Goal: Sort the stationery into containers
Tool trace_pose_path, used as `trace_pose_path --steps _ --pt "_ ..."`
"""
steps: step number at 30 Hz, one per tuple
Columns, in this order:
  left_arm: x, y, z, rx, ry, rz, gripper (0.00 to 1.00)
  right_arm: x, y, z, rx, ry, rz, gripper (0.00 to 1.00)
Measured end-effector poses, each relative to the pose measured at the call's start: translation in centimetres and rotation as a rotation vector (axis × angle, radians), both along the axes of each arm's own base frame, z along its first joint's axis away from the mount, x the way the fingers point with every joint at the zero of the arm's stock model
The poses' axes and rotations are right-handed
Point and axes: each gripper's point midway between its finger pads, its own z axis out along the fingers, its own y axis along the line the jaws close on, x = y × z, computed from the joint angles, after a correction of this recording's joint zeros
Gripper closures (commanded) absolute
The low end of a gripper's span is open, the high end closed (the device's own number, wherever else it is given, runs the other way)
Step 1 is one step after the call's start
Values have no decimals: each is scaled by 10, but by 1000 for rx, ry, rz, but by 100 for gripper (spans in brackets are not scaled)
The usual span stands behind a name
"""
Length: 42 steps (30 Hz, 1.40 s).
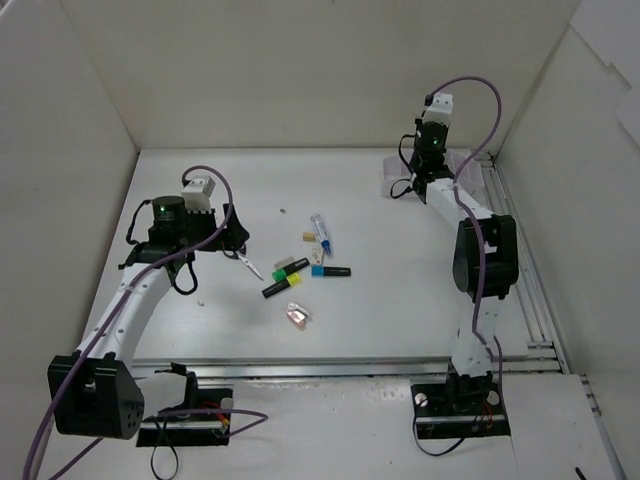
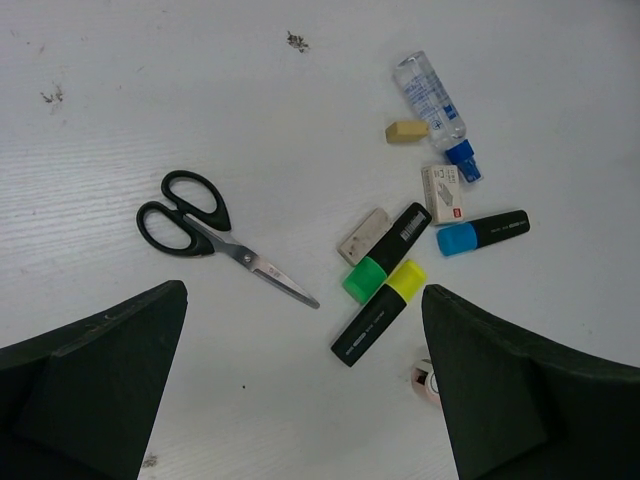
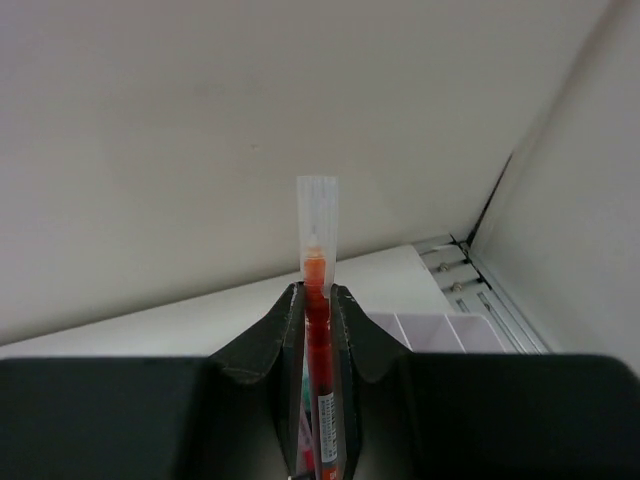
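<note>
My left gripper [image 2: 303,296] hangs open above the table, nothing between its black fingers [image 2: 110,370]. Below it lie black-handled scissors [image 2: 200,225], a green-capped marker [image 2: 385,255], a yellow-capped marker [image 2: 378,312] and a blue-capped marker [image 2: 483,232]. Farther off are a blue-tipped clear tube [image 2: 432,100], a beige eraser [image 2: 405,131] and a small white box [image 2: 443,193]. At the back right, my right gripper [image 3: 317,292] is shut on a red pen [image 3: 318,330] with a clear cap, held upright over the white organiser [image 3: 440,330]. From above, that gripper [image 1: 432,140] stands by the containers [image 1: 468,165].
White walls close the table on the left, back and right. An aluminium rail [image 1: 520,250] runs along the right side. A small pinkish roll [image 1: 298,316] lies nearest the front, partly behind my left gripper's right finger in the wrist view. A grey eraser [image 2: 362,236] touches the green marker.
</note>
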Motion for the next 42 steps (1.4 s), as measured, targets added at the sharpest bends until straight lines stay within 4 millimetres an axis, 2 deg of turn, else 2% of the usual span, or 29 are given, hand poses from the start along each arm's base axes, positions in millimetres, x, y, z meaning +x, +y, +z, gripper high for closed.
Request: trace_pose_path --steps 5,8,12,17,20,24,27,28,30,31,34,38,42 --pt "3 1 -9 13 20 -4 1 39 -11 -4 -33 -43 54 100" --pt "4 1 -11 18 22 -8 0 52 -14 -8 -48 -64 80 100" --pt "5 1 -10 21 15 -10 1 63 -16 -30 -40 -69 108 100" --pt "10 -2 -8 23 14 -17 1 69 -8 -58 9 -60 155 100" --pt "14 -2 -10 24 22 -18 0 65 -4 -70 37 -68 174 100" --pt "17 -2 -16 27 40 -19 1 53 -2 -97 46 -53 182 94" --pt "17 -2 -17 27 43 -19 1 43 -1 -96 80 -79 185 85" --pt "17 -2 -17 27 42 -19 1 39 0 -98 93 -81 188 75" --pt "17 -2 -17 28 43 -19 1 34 4 -100 110 -86 196 66" --pt "17 -2 -16 27 42 -19 0 32 6 -99 118 -89 202 58" --pt "16 -2 -13 27 33 -19 0 29 10 -93 135 -100 210 47" --pt "14 -2 -6 25 13 -18 0 21 9 -70 152 -136 209 40" --pt "11 -4 -2 25 7 -24 0 9 10 -26 160 -203 222 28"
